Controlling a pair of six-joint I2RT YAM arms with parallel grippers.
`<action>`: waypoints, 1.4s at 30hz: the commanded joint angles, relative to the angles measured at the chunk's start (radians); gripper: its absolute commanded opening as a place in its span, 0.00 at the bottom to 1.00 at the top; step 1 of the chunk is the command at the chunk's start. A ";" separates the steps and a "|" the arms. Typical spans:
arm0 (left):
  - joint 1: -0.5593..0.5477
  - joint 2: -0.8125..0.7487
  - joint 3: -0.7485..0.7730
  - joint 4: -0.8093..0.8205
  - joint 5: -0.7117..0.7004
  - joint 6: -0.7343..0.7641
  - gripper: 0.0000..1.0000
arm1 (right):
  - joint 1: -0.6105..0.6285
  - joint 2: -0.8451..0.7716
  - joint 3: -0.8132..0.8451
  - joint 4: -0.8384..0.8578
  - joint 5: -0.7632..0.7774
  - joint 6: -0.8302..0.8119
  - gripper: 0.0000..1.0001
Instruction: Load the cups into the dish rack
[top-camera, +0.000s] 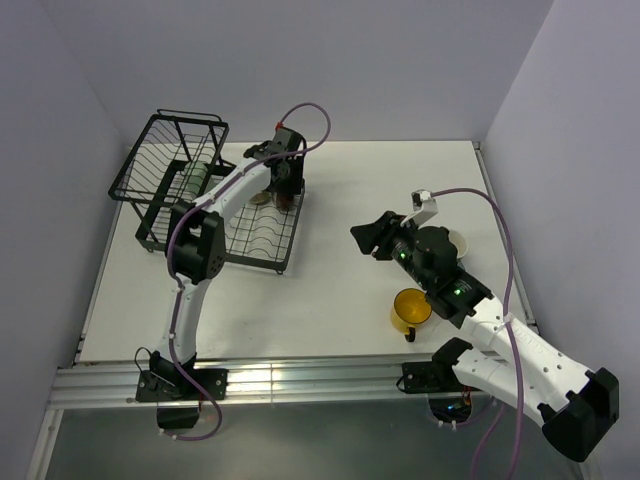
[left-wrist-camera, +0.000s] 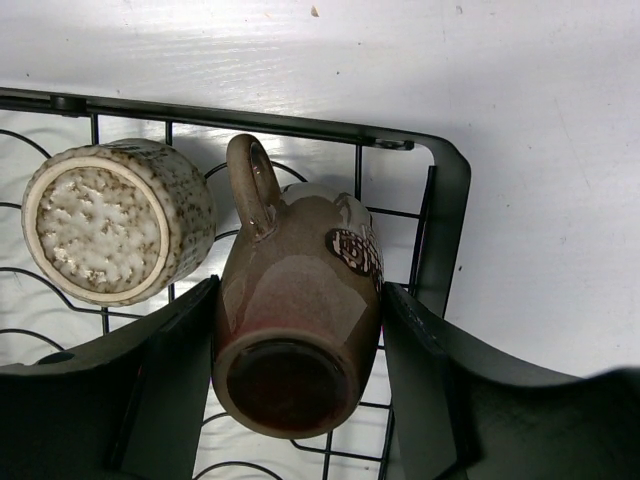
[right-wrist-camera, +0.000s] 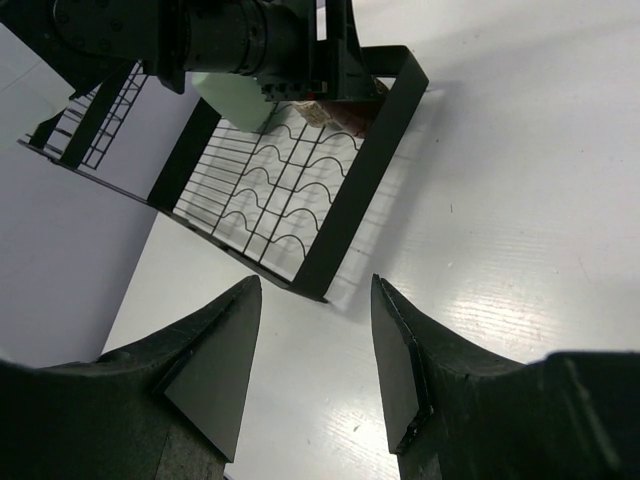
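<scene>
The brown mug (left-wrist-camera: 295, 330) is clamped upside down by the left gripper (left-wrist-camera: 300, 292) over the rack (left-wrist-camera: 447, 225); release is judged needed next. The right gripper (right-wrist-camera: 316, 290) is apart, empty.

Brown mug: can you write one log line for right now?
left hand: closed on upside-down brown mug | spot: dish rack tray, beside speckled cup | right hand: open, empty | yellow mug: on table, not loaded

In your black wire dish rack (top-camera: 250, 262): pale green tumbler (top-camera: 195, 180) at the back of the tray, speckled beige cup (left-wrist-camera: 115, 225) upside down on the tray, brown mug (left-wrist-camera: 295, 320) inverted just beside it at the tray's corner. Yellow mug (top-camera: 410, 310) stands upright, well right of the rack.
</scene>
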 joint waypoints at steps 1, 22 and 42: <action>0.004 0.009 0.052 0.008 0.003 0.014 0.23 | -0.005 0.004 0.059 0.022 0.001 -0.013 0.55; 0.004 0.004 0.024 0.037 -0.019 0.016 0.75 | -0.005 -0.002 0.042 0.021 -0.002 -0.007 0.55; 0.002 -0.135 0.043 0.027 -0.060 0.013 0.77 | -0.005 -0.009 0.108 -0.105 0.095 -0.019 0.55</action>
